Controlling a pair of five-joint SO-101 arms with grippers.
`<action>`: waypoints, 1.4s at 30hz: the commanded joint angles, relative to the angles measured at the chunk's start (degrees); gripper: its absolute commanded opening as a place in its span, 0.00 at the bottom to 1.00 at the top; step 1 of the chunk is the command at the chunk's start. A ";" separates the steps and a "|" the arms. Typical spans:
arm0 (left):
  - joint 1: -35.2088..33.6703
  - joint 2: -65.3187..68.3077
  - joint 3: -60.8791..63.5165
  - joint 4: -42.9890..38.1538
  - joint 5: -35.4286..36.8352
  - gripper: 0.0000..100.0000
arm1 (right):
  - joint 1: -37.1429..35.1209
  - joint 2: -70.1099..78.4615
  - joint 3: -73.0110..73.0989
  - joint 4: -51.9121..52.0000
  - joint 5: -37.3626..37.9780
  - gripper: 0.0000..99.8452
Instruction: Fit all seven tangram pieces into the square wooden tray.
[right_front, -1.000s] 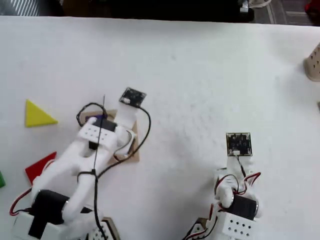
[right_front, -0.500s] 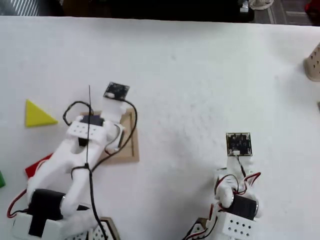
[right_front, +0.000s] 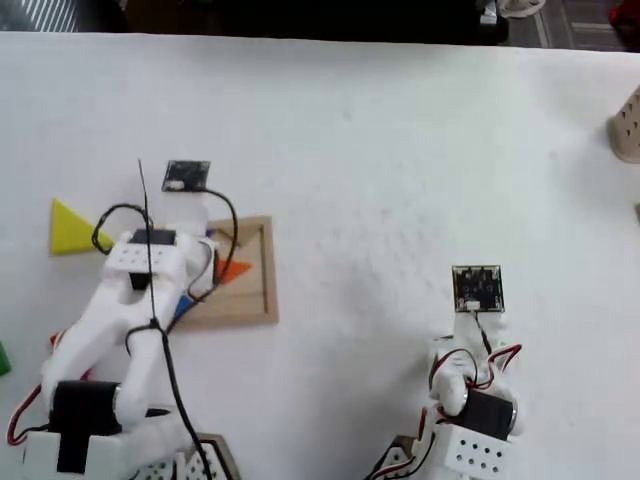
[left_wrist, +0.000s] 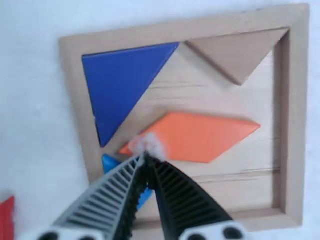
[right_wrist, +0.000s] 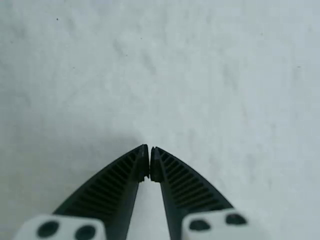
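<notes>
High view: the square wooden tray is lying on the white table, left of centre. The left arm is hanging over its left part. An orange parallelogram is showing inside the tray. A yellow triangle is lying left of the tray, apart from it. The right arm is sitting at the near right.

Left wrist view: the left gripper, fingers pressed together, is hovering at the orange parallelogram's pointed end. A blue triangle and a wood-coloured triangle are occupying neighbouring tray corners.

Right wrist view: the right gripper, fingers together on nothing, is pointing at bare table.
</notes>
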 joint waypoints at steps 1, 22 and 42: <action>-1.01 -0.48 -2.29 -0.88 0.97 0.02 | 0.31 -0.66 0.35 0.31 0.53 0.02; -8.22 -13.14 8.18 -0.88 1.05 0.02 | 0.31 -0.66 0.35 0.31 0.53 0.02; -8.22 -13.32 8.09 -5.89 1.41 0.02 | 0.31 -0.66 0.35 0.31 0.53 0.02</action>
